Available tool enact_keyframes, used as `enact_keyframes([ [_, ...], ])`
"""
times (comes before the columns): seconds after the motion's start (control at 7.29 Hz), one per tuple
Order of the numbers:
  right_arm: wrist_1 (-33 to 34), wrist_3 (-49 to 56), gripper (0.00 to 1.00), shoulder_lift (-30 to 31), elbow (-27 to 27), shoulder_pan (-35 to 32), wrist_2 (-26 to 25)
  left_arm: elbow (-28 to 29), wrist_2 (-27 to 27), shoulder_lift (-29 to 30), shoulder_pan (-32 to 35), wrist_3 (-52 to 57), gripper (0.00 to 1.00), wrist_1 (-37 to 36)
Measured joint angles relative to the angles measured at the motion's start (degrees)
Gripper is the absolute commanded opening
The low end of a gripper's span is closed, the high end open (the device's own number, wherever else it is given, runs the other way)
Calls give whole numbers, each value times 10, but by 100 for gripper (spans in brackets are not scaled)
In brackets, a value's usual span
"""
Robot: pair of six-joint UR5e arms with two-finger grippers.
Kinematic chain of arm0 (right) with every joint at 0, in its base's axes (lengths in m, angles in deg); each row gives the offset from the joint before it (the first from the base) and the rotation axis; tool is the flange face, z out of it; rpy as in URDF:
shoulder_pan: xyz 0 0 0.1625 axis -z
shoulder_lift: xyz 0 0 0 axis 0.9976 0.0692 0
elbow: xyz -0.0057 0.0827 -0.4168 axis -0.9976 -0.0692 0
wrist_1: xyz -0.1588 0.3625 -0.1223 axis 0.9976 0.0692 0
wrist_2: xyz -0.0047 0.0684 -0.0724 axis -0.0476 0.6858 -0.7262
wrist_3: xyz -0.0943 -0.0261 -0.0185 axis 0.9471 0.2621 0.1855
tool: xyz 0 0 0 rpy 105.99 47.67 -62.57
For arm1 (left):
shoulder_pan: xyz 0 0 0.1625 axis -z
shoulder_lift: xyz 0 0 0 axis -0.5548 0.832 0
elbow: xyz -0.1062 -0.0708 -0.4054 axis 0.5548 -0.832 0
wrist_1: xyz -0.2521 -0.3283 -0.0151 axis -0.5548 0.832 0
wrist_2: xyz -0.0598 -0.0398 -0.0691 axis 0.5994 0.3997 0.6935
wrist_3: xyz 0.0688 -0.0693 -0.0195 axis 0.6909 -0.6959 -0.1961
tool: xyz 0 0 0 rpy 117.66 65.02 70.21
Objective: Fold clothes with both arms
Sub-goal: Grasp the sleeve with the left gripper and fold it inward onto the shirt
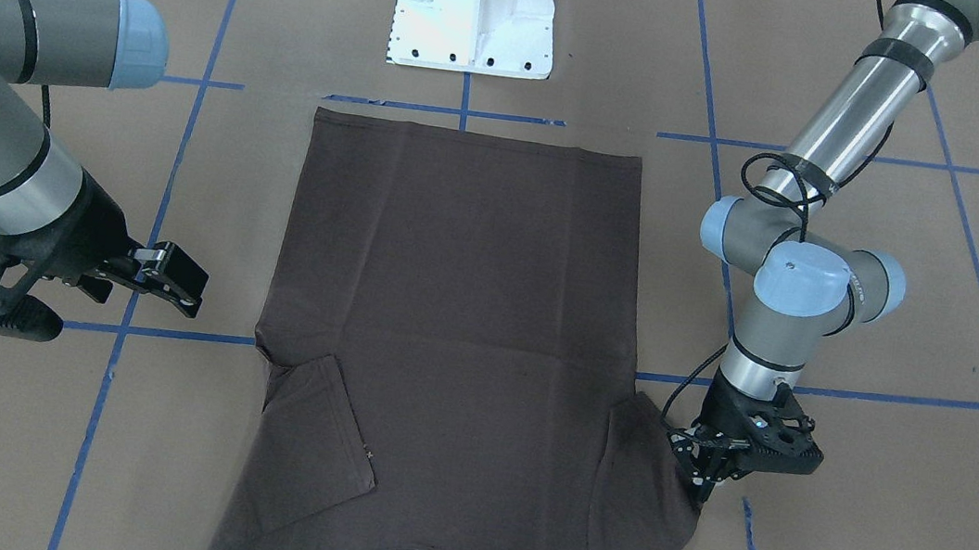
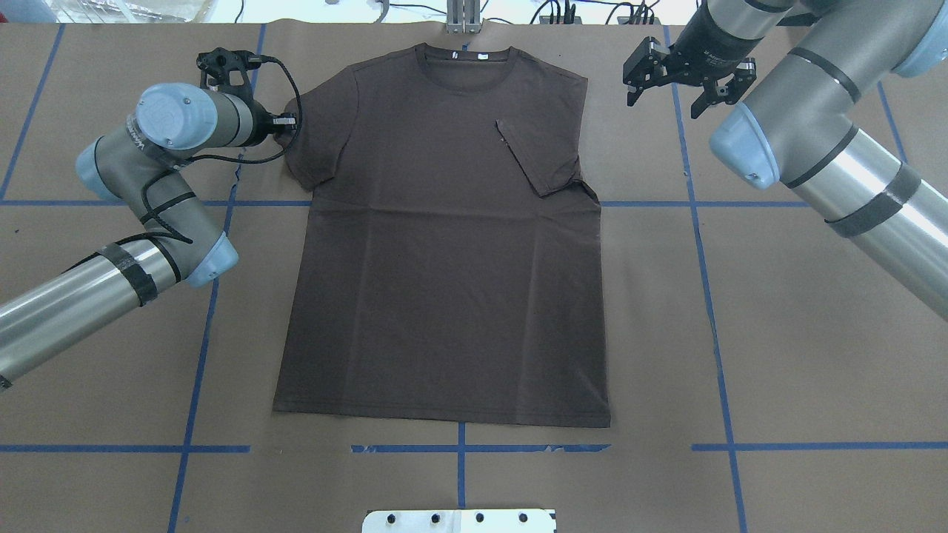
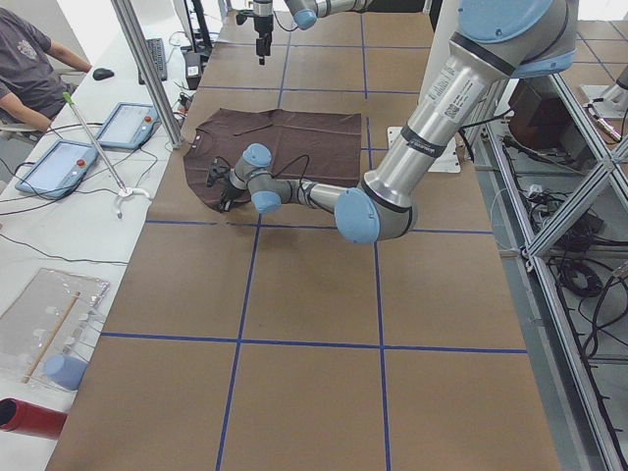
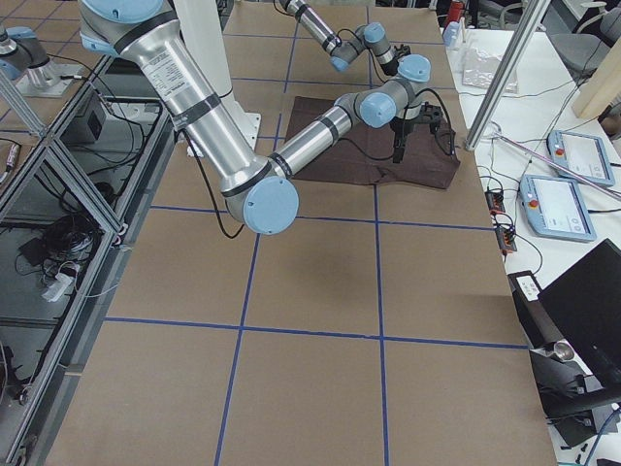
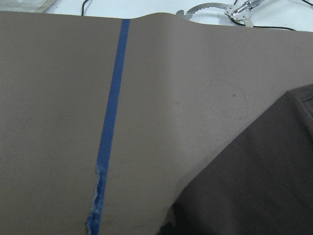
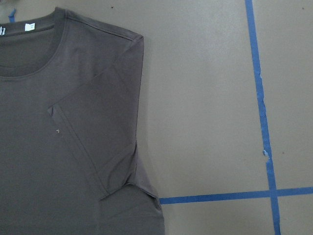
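The dark brown T-shirt lies flat on the brown table, collar at the far side. One sleeve is folded onto the chest; the right wrist view shows this sleeve too. The other sleeve lies spread out. My left gripper is down at that sleeve's outer edge, fingers close together on the fabric; from the front the left gripper pinches the sleeve's edge. My right gripper hangs open and empty above bare table beside the folded sleeve; the front view shows the right gripper off the cloth.
The white base pedestal stands at the robot's side of the table. Blue tape lines grid the brown surface. Beyond the table's far edge sit touch panels and a seated person.
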Motion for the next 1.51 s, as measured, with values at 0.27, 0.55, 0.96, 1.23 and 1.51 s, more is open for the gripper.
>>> enact_keyframes([
  [0.27, 0, 0, 100, 0, 0, 0, 1, -69, 2, 23, -2, -11, 0, -100],
  [0.55, 0, 0, 100, 0, 0, 0, 1, -56, 1, 89, -30, -97, 0, -152],
  [0.96, -1, -1, 100, 0, 1, -1, 1, 40, -4, 176, -63, -171, 0, -138],
  [1.23, -1, -2, 100, 1, 1, -1, 1, 61, -5, 190, -66, -176, 100, -119],
  [1.51, -1, -1, 100, 0, 1, 0, 1, 64, -4, 187, -67, -168, 100, -96],
])
